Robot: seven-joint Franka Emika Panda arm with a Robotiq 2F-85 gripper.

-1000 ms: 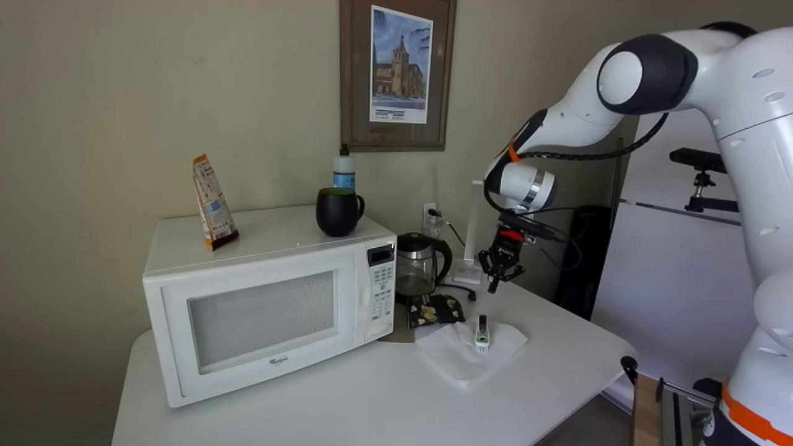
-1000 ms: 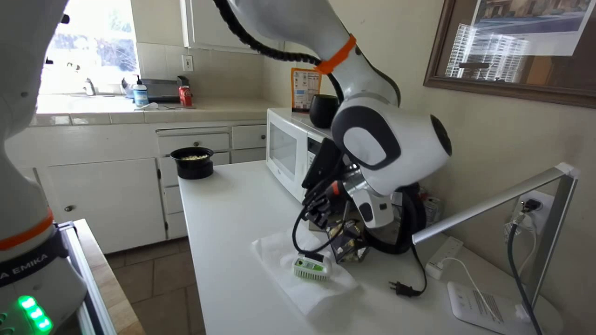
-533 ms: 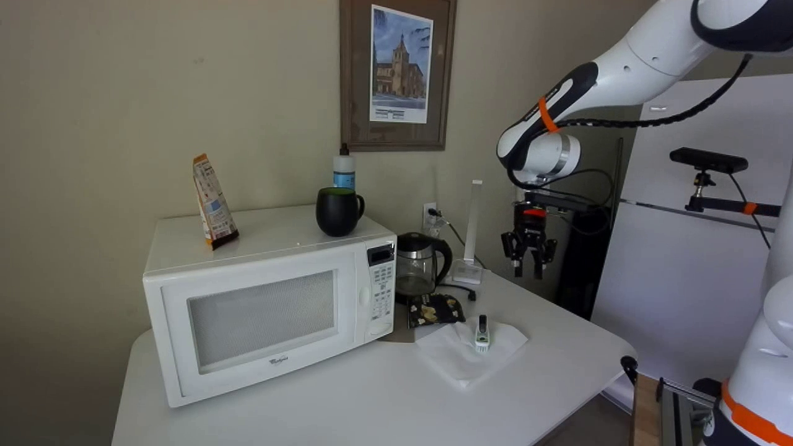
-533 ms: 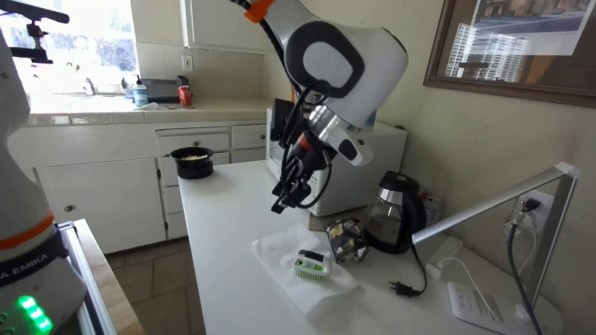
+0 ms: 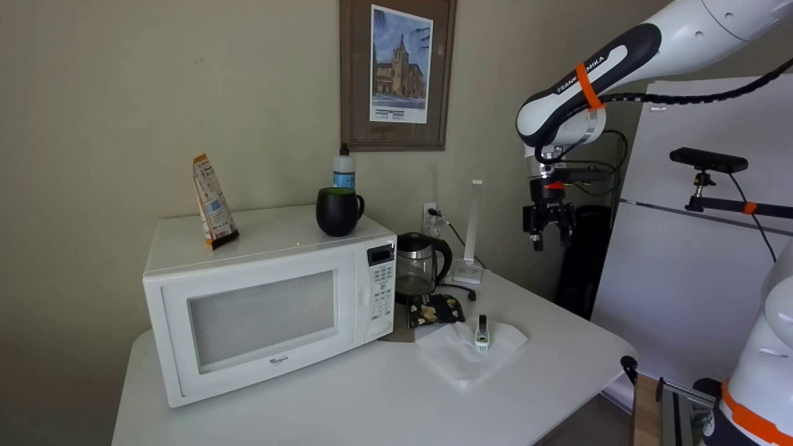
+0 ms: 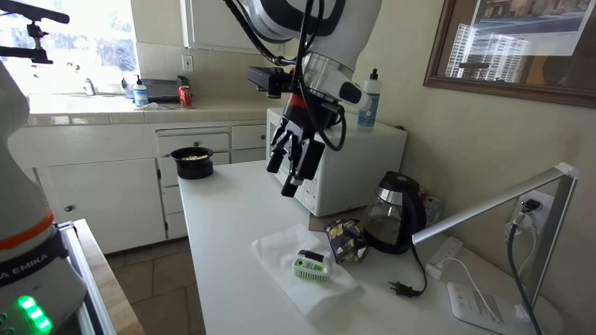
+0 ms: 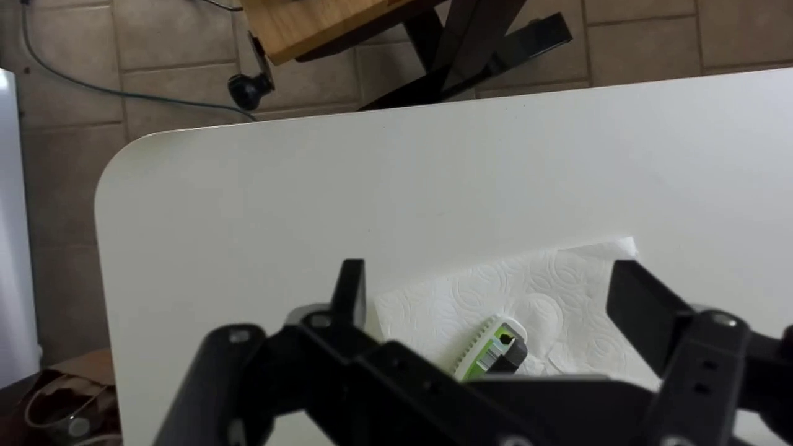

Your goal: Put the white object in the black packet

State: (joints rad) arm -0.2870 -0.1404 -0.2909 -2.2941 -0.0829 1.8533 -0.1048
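White object (image 6: 311, 270) (ridged edge, green label, dark top) sits on the paper towel (image 5: 455, 362), out on the white table (image 5: 384, 396); seen in both exterior views. Far L in an ext. view: orange-edged bag (image 5: 218, 210), tilted, up on the microwave (image 5: 260, 325). Next R, also up top: black mug (image 5: 336, 214), upright, handle to R, w/ a white-&-blue bottle (image 5: 344, 170) behind. Framed print (image 5: 400, 68) on wall, higher up. Just R of the microwave: glass kettle (image 5: 414, 266) w/ black lid & handle. Black packet (image 5: 433, 311), gold print, lies at the kettle's front, just beside the paper towel; can't tell if touching either. Then R of pkt.: the obj. on its towel, near but apart; desk lamp (image 5: 473, 223) upright farther back. Further R, gripper (image 5: 551, 241) hangs high above table, pointing down, well apart from obj.; fingers spread wide, nothing held. In the wrist view the obj. shows low btwn the fingers, partly blocked by the gripper's own body; rounded whitish shape (image 7: 540, 322) right beside it, can't tell if separate item or part of the paper. Far R: arm (image 5: 681, 49) reaching in from the top corner, orange band around it, & a black camera (image 5: 709, 160) on a bracket below.
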